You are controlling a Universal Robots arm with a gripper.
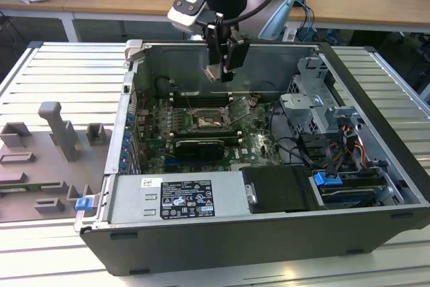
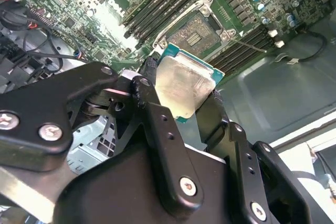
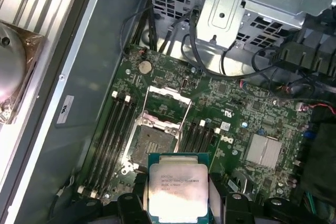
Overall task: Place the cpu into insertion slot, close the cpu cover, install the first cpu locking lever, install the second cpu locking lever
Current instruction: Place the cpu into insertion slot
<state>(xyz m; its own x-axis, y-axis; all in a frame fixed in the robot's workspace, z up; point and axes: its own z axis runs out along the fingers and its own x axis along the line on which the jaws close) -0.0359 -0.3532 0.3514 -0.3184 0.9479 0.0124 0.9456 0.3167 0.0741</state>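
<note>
My gripper hangs above the open computer case, shut on the cpu. In both wrist views the cpu is a pale silver square on a green base, pinched at two opposite edges by the black fingers. The insertion slot lies bare on the green board below, with its dark centre showing. The cpu is held above the slot and a little to one side, not touching it. The cpu cover is swung up and back on its hinge. A thin wire locking lever runs beside the slot.
Long black memory slots flank the socket on both sides. A black graphics card and the silver power supply sit nearer the case front. A drive cage with cables fills the exterior view's right. Grey fixtures stand outside the case.
</note>
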